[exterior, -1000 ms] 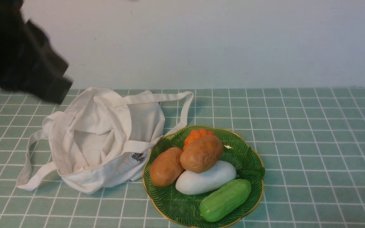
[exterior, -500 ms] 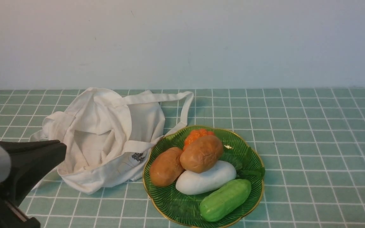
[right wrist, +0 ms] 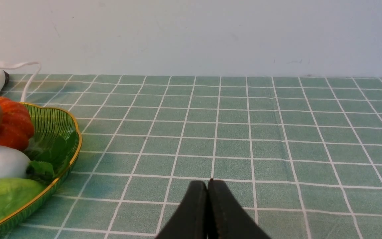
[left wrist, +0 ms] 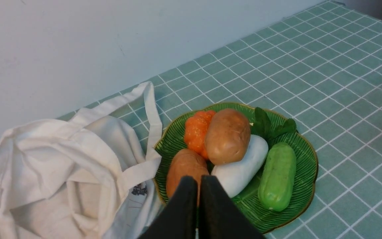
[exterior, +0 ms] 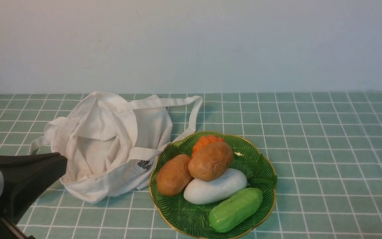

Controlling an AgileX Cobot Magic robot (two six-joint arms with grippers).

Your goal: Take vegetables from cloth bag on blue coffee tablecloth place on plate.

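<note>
Front view: orange-brown potato (exterior: 174,175) lies on the plate (exterior: 177,214), left side, touching the bigger brown potato (exterior: 211,161), which rests on a white vegetable (exterior: 216,186). Cucumber (exterior: 235,209) lies along the near-right rim, and an orange bumpy piece (exterior: 206,141) sits at the back. Cloth bag (exterior: 104,146) lies slumped and open just left of the plate, its fabric touching the rim, with one strap looping toward the wall. Small dark print (exterior: 144,164) on the bag is too small to read; no other writing is visible.

Left wrist view shows more. The leaf sprig (left wrist: 274,124) at the plate's far side is clear, and the left gripper (left wrist: 199,181) has its tips pressed together, nothing between them, high up in front of the bag, left of the plate. In the front view that gripper is only a black wedge at the lower left corner, beside the bag.

Right wrist view alone shows the right gripper (right wrist: 207,184). Its tips are together and empty, low over bare blue coffee tablecloth (exterior: 327,149), well right of the plate.

Plate's near rim is cut by the front view's lower edge. Wide open cloth lies to the right and behind the plate, up to the wall
</note>
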